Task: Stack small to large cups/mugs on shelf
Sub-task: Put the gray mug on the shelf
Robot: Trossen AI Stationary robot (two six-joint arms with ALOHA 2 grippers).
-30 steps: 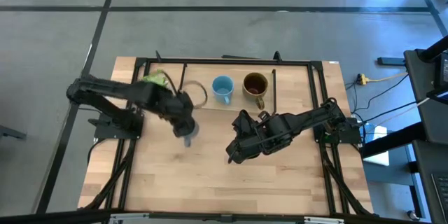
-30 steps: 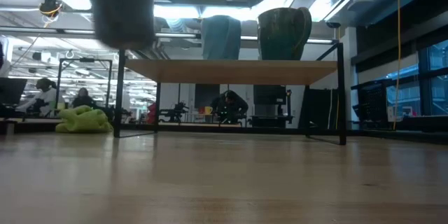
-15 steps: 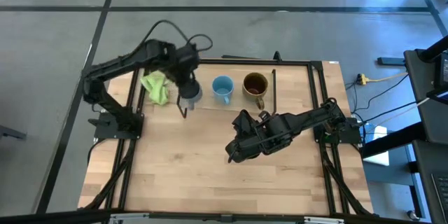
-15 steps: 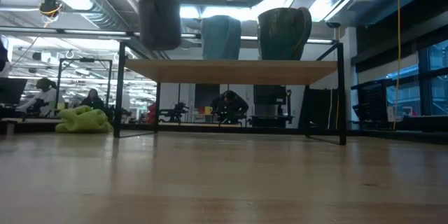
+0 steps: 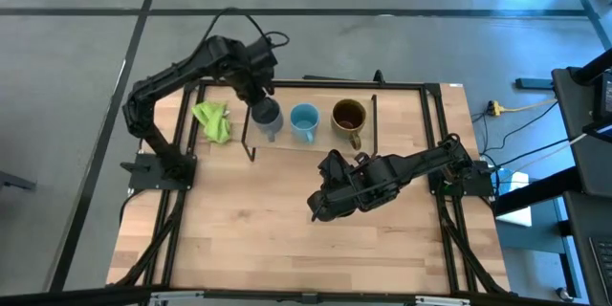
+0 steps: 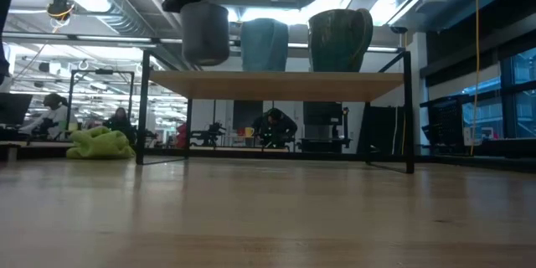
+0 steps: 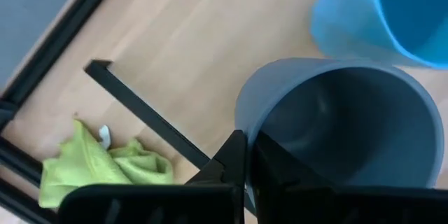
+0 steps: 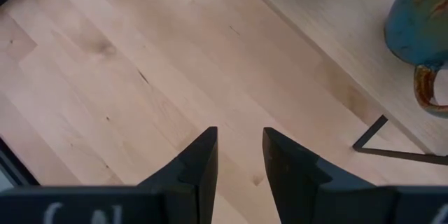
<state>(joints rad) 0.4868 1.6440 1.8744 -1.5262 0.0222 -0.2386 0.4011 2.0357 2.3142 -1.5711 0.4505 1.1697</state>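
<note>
My left gripper (image 5: 258, 98) is shut on the small grey-blue mug (image 5: 266, 116) and holds it just above the left end of the low wooden shelf (image 5: 330, 143). The light sky-blue mug (image 5: 304, 121) and the brown-olive mug (image 5: 349, 119) stand upright on the shelf on their bases, to the grey mug's right. In the low view the grey-blue mug (image 6: 205, 33) hangs a little above the shelf board (image 6: 276, 85). My right gripper (image 5: 318, 207) is open and empty over the table's middle, in front of the shelf. My left gripper pinches the grey-blue mug's rim wall (image 7: 246, 120), one finger inside the mug and one outside. The fingers come from above, pointing down. The mug hangs upright below them, its base clear of the shelf board.
A crumpled green cloth (image 5: 212, 121) lies on the table left of the shelf. The shelf's black wire legs (image 5: 251, 148) stand at its corners. Bare tabletop (image 5: 268, 229) lies in front of the shelf. The room beyond the table shows desks and seated people.
My left gripper has carried the grey-blue mug from over the table's left middle up and toward the far edge, then right to the shelf's left end beside the sky-blue mug. The mug has stayed upright and clear.
</note>
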